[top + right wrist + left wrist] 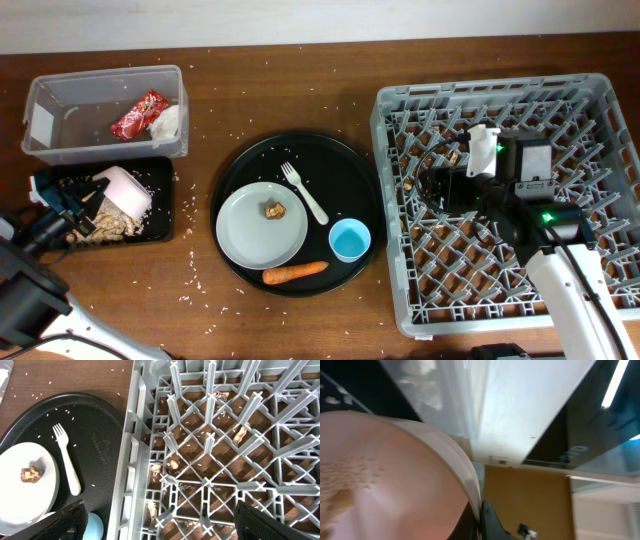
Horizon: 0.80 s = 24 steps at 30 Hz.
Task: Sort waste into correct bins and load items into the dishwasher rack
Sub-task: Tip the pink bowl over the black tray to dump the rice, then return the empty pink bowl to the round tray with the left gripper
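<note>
My left gripper point(100, 187) is shut on the rim of the small white bowl point(128, 190) and holds it tilted over the small black tray point(168, 205), where beige crumbs point(108, 225) lie. In the left wrist view the jaws point(480, 510) pinch the bowl's rim point(385, 480). The clear tub point(105, 75) holds the red wrapper point(138, 114) and the white napkin point(166, 122). The grey plate point(250, 235) carries the brown scrap point(274, 210). The fork point(305, 193), blue cup point(350, 240) and carrot point(295, 272) lie beside it. My right gripper point(440, 185) is open and empty above the grey rack point(600, 120).
The plate, fork, cup and carrot sit on a large round black tray point(340, 165). Rice grains are scattered over the brown table and inside the rack point(225, 460). The right wrist view shows the fork point(67, 462), plate point(20, 495), scrap point(31, 474) and cup point(94, 527).
</note>
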{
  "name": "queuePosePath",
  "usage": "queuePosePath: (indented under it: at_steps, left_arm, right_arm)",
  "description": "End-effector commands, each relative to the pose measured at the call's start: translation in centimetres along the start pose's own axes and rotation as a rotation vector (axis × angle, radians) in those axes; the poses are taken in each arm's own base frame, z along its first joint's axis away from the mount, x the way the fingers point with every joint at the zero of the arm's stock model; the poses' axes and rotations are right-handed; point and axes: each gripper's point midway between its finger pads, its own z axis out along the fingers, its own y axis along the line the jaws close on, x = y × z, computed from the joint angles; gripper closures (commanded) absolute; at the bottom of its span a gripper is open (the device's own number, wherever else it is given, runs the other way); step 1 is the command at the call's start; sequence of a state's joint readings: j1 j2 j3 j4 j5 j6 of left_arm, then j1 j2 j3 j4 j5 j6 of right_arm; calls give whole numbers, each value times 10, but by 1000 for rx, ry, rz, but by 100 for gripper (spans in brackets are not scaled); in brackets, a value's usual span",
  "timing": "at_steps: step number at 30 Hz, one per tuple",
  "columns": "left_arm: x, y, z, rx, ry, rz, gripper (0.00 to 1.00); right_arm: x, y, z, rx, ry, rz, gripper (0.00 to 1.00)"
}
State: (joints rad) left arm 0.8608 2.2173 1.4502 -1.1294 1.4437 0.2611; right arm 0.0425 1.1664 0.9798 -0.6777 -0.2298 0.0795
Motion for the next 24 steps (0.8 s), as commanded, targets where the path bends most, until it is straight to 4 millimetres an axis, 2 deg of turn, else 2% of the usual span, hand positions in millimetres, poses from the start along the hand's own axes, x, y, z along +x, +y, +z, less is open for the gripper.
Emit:
queuePosePath:
  at_steps: [1, 5, 6, 7, 8, 9, 13, 16, 20, 21, 22, 24]
  left_arm:
    - [0, -29, -2, 126, -31, -22, 99]
    - [6, -53, -3, 125, -30, 26, 99]
    - [7, -56, -3, 126, -29, 9, 100]
    - [18, -62, -2, 127, -18, -118, 100]
    - [22, -69, -3, 126, -20, -71, 100]
    - [17, -72, -4, 121, -28, 39, 99]
    - [15, -73, -5, 123, -32, 71, 100]
    - [24, -101, 1, 105, -9, 204, 100]
    - [46, -166, 22, -43, 87, 540, 100]
    - [57, -184, 35, -115, 133, 664, 100]
    - [68, -194, 50, -206, 183, 780, 99]
    - [87, -200, 77, -358, 270, 945, 100]
  right_arm:
    - [-6, -1, -3, 6, -15, 6, 8]
    - [-6, -1, -3, 6, -15, 6, 8]
    - [-6, -1, -3, 6, -15, 6, 8]
    - [-6, -1, -3, 6, -15, 6, 8]
    - [-6, -1, -3, 6, -15, 6, 8]
    - [-6, -1, -3, 6, -15, 6, 8]
    - [-6, -1, -3, 7, -16, 6, 8]
    - [-6, -1, -3, 6, -15, 6, 8]
    - [-6, -1, -3, 7, -16, 6, 8]
    - [-6, -1, -3, 6, -17, 6, 8]
    - [-7, -1, -3, 6, -20, 5, 8]
    - [-10, 0, -3, 2, -31, 3, 8]
